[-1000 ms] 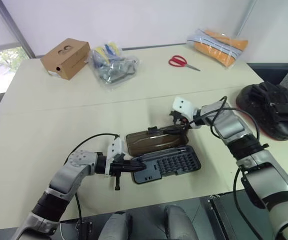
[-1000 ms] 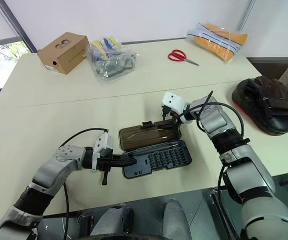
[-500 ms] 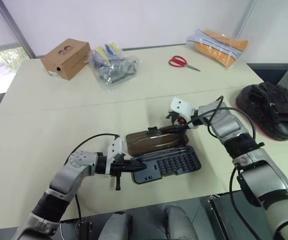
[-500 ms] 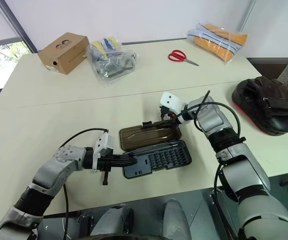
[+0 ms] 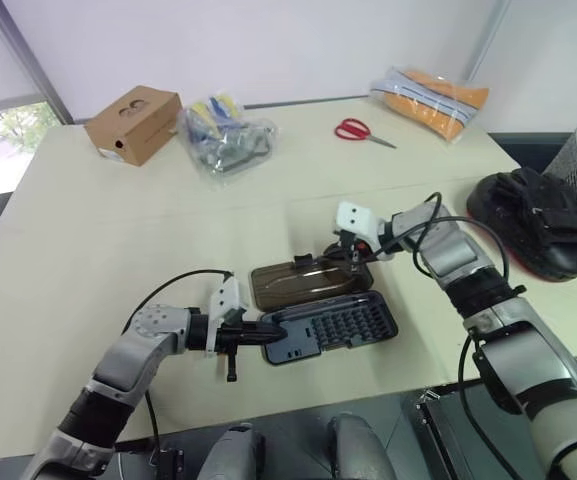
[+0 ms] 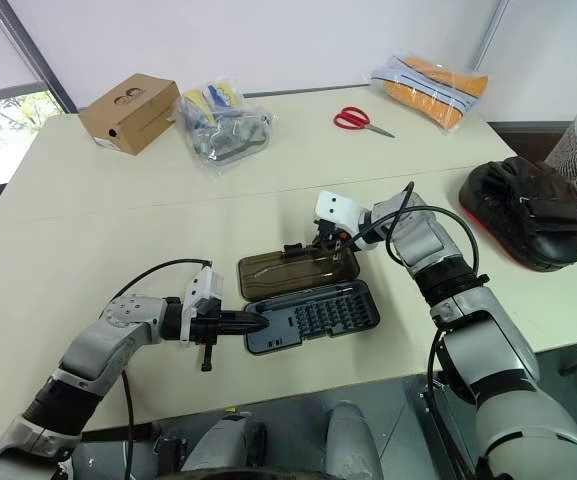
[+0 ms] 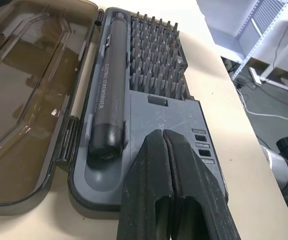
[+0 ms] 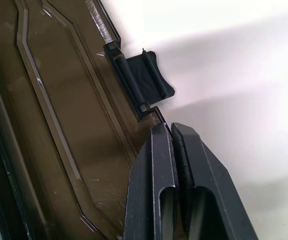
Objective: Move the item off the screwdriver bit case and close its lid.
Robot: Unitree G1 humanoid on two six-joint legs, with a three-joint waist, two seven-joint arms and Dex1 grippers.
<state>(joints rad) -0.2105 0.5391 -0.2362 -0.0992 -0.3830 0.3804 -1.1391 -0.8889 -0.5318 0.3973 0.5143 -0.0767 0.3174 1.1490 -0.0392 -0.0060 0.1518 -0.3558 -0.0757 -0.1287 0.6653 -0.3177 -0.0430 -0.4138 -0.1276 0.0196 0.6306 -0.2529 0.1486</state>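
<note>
**Head views: one open bit case, both grippers pressed shut at it**

Head views show one table (image 5: pixel 88 250) carrying one screwdriver bit case (image 5: pixel 330 328), one black mitt (image 5: pixel 534 220), one cardboard box (image 5: pixel 133 122), one pair of red-handled scissors (image 5: pixel 363 130) and two plastic bags: a clear one (image 5: pixel 223 133) beside the box and an orange one (image 5: pixel 430 92) at the far right corner.

The case lies open near the front edge, its smoky-brown lid (image 5: pixel 308 278) flat on the table behind the grey tray. The mitt sits well apart, at the right edge.

The left gripper (image 7: pixel 164 137) has its fingers pressed together with nothing between them, tips on the tray's left end beside the electric screwdriver (image 7: pixel 107 90). The right gripper (image 8: pixel 170 131) is closed on the lid's far edge just beside the dark latch (image 8: pixel 146 77).
</note>
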